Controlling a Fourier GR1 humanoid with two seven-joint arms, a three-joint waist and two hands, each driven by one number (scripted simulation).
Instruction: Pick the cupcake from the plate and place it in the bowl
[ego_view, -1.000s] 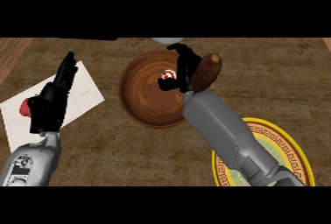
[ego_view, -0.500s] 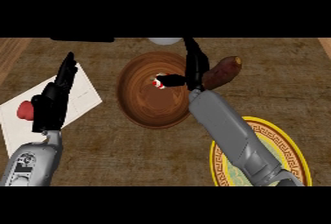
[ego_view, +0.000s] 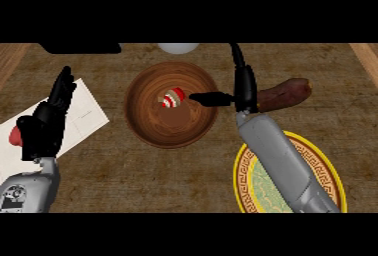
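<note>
right hand (ego_view: 238, 95) sits over the right rim of the wooden bowl (ego_view: 144, 117), fingers straight and pointing up the view, thumb (ego_view: 208, 98) sticking out left toward the bowl's middle; it's open, nothing in it. cupcake (ego_view: 173, 97), red-and-white striped, lies inside the bowl's upper half, just off the thumb tip to the left, can't tell if they touch. so the thing sits directly left of the hand, near; looks roundish from above, no clear long axis. right hand is far the nearer one. judging by that, the placing looks done, remaining move is just pulling the hand clear up/right without clipping the cupcake. yellow-rimmed plate (ego_view: 328, 172) lies lower right, partly covered by the right forearm, but its left part is in view and empty. brown sausage-like item (ego_view: 284, 95) sits just right of the hand, partly behind it. left hand (ego_view: 46, 122) rests open at the left, fingers up, over a white napkin (ego_view: 85, 117); a red thing (ego_view: 15, 134) peeks out beside it, too hidden to identify
</note>
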